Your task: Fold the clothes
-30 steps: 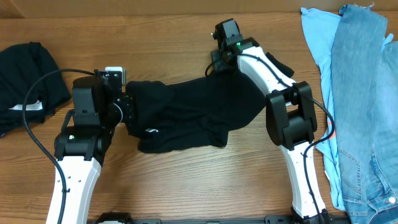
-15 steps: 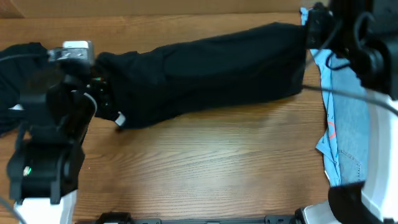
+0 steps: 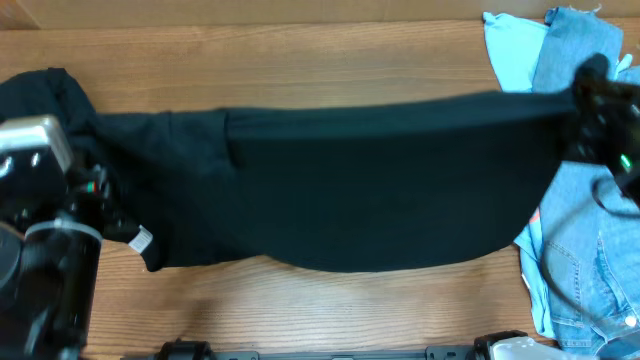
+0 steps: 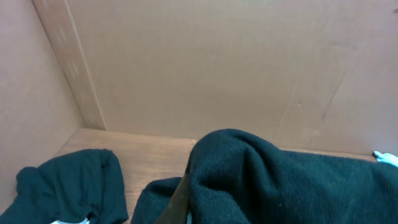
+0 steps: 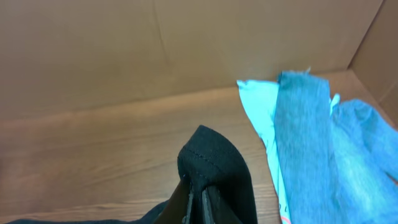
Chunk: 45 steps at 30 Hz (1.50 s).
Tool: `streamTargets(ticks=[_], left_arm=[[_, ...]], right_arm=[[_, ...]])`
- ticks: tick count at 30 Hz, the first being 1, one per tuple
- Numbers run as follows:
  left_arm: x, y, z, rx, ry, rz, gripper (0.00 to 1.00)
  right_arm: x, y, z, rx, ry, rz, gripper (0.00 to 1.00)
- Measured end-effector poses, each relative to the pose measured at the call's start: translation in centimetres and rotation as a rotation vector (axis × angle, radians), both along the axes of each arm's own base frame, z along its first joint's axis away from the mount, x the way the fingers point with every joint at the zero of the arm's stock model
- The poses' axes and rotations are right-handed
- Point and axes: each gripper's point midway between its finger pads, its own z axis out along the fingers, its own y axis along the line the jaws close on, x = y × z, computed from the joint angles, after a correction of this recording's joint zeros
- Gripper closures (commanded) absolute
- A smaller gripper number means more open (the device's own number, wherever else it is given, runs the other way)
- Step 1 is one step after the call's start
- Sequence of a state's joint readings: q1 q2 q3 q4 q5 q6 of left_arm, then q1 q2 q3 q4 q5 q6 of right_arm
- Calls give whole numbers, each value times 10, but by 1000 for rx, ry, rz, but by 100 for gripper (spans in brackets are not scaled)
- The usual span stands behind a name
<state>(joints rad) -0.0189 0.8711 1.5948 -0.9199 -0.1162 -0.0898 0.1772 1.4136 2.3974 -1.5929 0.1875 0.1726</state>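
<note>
Black knit fabric is pinched in both end effectors. In the right wrist view the right end effector [image 5: 198,198] is closed, with a peak of cloth standing up out of its tips. In the left wrist view the left end effector [image 4: 181,198] is likewise clamped shut, and a fold of the same cloth bulges over it. Neither has hold of anything else.

The held item is the black T-shirt [image 3: 380,190]. A second ago it lay as a crumpled heap at mid-desk, with the right arm low at its far edge and the left arm raised, holding its left end. Half a second ago it was up and partly drawn out. It now hangs as a broad sheet between the two arms, which have spread to opposite sides. Its top edge runs nearly straight from left to right and its lower edge sags in a shallow curve. A small white tag [image 3: 140,240] shows at the lower left corner. Whether the hem touches the desk [image 3: 300,50] cannot be told from above.

The other garments have not moved. The second black garment [image 3: 40,95] sits at the far left, and the light-blue garment [image 3: 510,50] and the denim garment [image 3: 580,260] lie along the right, the stretched shirt now overlapping them in the overhead view.

Assessment: the shirt has been opened out, which prepares it for laying flat. No fold has been made yet.
</note>
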Motion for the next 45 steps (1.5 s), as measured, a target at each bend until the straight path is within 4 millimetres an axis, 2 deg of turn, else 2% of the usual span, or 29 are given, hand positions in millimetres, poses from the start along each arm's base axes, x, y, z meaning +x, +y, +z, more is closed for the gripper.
streamTargets(ticks=[3,4,5,6,8,9,10,11,12,13,14,15,17,18,19,21,23,24,25,26,27,28,29,32,34,37,40,42,45], left_arm=[[45,2,-21,-3,91,17,96],[67,2,-34,-2,137,18,96],[91,1,-51,0,192,19,96],[111,1,-69,1,247,18,96],[167,-1,-115,2,346,14,94],[187,-2,-130,1,364,11,53],[225,-3,-150,2,356,6,6],[250,-3,-172,6,368,7,0],[270,1,-202,4,408,19,0],[280,4,-223,-1,439,28,0],[287,13,-250,-21,488,53,0],[287,19,-256,-29,500,67,0],[286,28,-252,-39,490,87,0],[282,31,-248,-41,490,94,0],[279,29,-248,-48,499,84,0],[245,14,-240,-84,579,23,0],[207,1,-231,-125,662,-33,0],[177,-6,-224,-148,715,-57,0],[161,-9,-221,-158,748,-66,0],[144,-12,-222,-169,794,-73,0],[114,-15,-230,-190,899,-71,0],[105,-16,-233,-202,938,-70,0],[83,-18,-244,-223,1038,-57,0],[51,-16,-262,-259,1185,9,0],[39,-15,-282,-277,1254,44,0],[19,-16,-330,-303,1362,83,0],[19,-20,-377,-336,1359,79,0],[17,-22,-402,-363,1345,98,0],[17,-16,-430,-388,1302,184,0]], right_arm=[[61,10,-47,-30,163,-7,96],[89,15,-75,-44,242,-10,96],[109,18,-95,-54,289,-13,96],[137,22,-124,-66,349,-14,96],[183,30,-167,-76,394,-17,96],[206,32,-176,-70,365,-20,69],[239,33,-191,-61,325,-29,37],[256,29,-206,-57,320,-44,34],[276,24,-215,-50,290,-60,29],[284,12,-232,-53,311,-84,22],[285,4,-240,-57,332,-98,21],[285,-3,-242,-58,339,-108,21],[280,-13,-243,-60,355,-129,20],[276,-15,-246,-63,377,-131,19],[263,-16,-255,-72,441,-131,19],[244,-17,-265,-83,532,-130,17],[214,-18,-278,-95,663,-127,17],[201,-18,-283,-97,721,-122,17],[193,-17,-284,-89,752,-115,17],[179,-17,-287,-78,811,-108,16],[164,-19,-288,-50,865,-102,16],[160,-21,-285,-9,872,-97,16],[157,-25,-279,51,863,-95,16],[144,-38,-264,149,843,-105,16],[124,-47,-255,177,842,-119,15],[78,-39,-266,191,941,-102,15],[53,-35,-290,197,1033,-103,15],[50,-35,-298,199,1054,-104,15],[52,-35,-299,199,1048,-102,15]])
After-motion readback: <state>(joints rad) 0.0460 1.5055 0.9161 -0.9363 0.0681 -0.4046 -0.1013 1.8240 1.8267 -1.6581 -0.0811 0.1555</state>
